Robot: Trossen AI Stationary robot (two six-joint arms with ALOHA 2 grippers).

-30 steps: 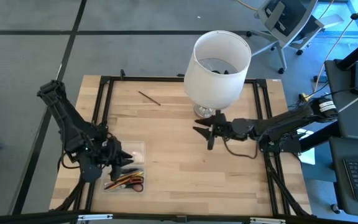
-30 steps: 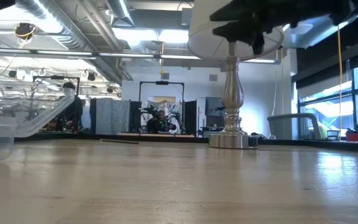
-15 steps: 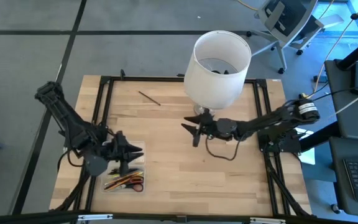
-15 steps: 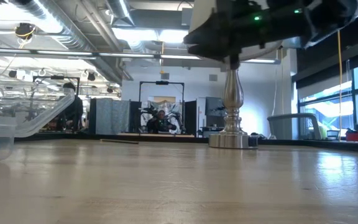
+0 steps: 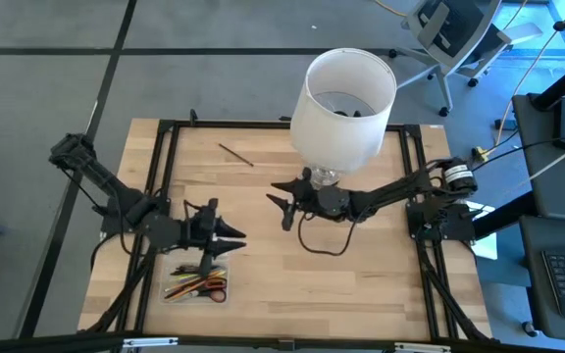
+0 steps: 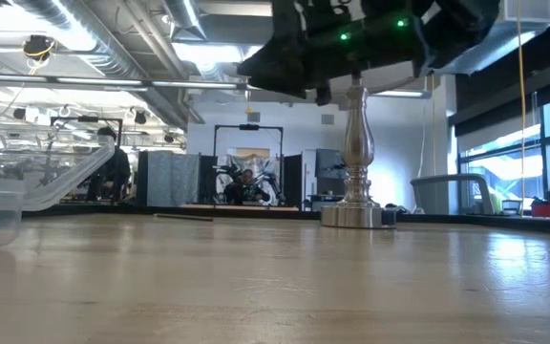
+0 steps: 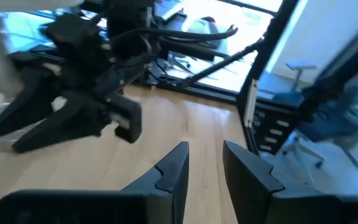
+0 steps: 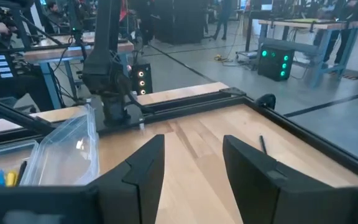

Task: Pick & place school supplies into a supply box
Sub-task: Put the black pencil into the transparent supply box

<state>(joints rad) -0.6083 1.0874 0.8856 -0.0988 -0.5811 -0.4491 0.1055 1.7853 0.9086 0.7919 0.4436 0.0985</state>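
The clear plastic supply box (image 5: 196, 279) sits at the table's near left, its lid tilted open (image 8: 67, 148). Yellow, orange and dark pencils and red-handled scissors (image 5: 204, 285) lie inside it. One dark pencil (image 5: 234, 154) lies flat on the wood near the far left (image 8: 263, 144). My left gripper (image 5: 231, 238) hovers open just right of the box, pointing toward the table's middle (image 7: 205, 146). My right gripper (image 5: 275, 201) hangs open above the middle of the table, pointing left toward the box (image 8: 192, 138). Both hold nothing.
A big white lampshade (image 5: 346, 98) on a silver lamp base (image 6: 356, 215) stands at the far middle, close behind my right arm. A black frame (image 5: 170, 127) borders the table. Bare wood lies between the grippers and along the near right.
My left gripper has moved from above the box toward the table's right, stretching out toward the middle. My right gripper has travelled toward the table's left, away from the lamp base. The two grippers now stand closer together. The box and the lone pencil have not moved.
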